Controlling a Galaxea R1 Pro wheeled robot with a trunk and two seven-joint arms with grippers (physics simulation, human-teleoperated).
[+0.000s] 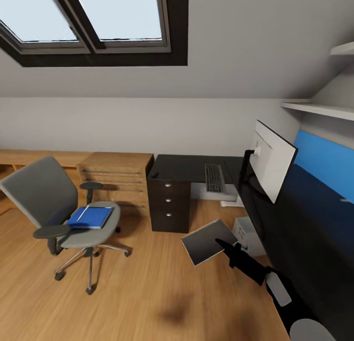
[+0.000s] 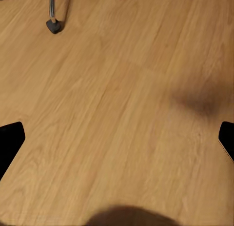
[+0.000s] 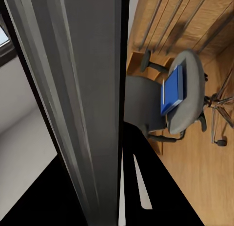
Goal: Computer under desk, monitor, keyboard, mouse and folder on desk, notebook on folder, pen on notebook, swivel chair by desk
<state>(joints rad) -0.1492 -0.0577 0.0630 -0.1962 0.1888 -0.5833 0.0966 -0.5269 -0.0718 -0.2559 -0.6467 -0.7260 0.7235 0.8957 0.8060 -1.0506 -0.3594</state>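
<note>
We judge it early going: monitor (image 1: 272, 160) and keyboard (image 1: 214, 178) already on the counter (image 1: 187, 166), folder (image 1: 91, 216) still on the swivel chair (image 1: 59, 203), right fingers (image 1: 222, 243) pinching the notebook (image 1: 206, 241) mid-air, left fingers (image 2: 9, 143) spread, empty.

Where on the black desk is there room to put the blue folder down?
The desk looks bare between the mouse at its left end and the keyboard. From the keyboard over to the monitor it is crowded. The folder lies on the chair; the right end effector holds a grey notebook.
</note>
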